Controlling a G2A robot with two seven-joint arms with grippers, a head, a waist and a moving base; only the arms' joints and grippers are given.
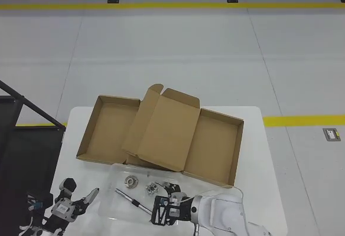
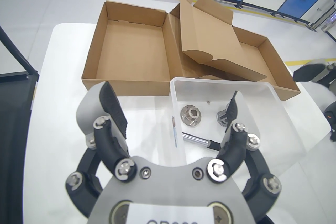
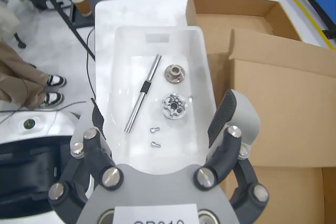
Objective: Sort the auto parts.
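Silver rod with black band (image 3: 143, 93), round flanged hub (image 3: 174, 73), notched silver disc (image 3: 173, 105) and small screws (image 3: 155, 130) loose in clear plastic tray (image 3: 126, 64); screws nearest right gripper (image 3: 161, 107) jaws, other parts farther ahead; jaws spread wide, empty; left gripper (image 2: 170, 92) jaws equally wide, gripping nothing, tray wall ahead between them; open brown cardboard boxes (image 1: 107, 133) beyond tray; white table (image 1: 261, 177) underneath.

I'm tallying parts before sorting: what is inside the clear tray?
The clear tray holds a rod, a flanged hub, a slotted disc, two small bolts and a tiny piece. The right gripper is at the tray's near end, where the bolts lie.
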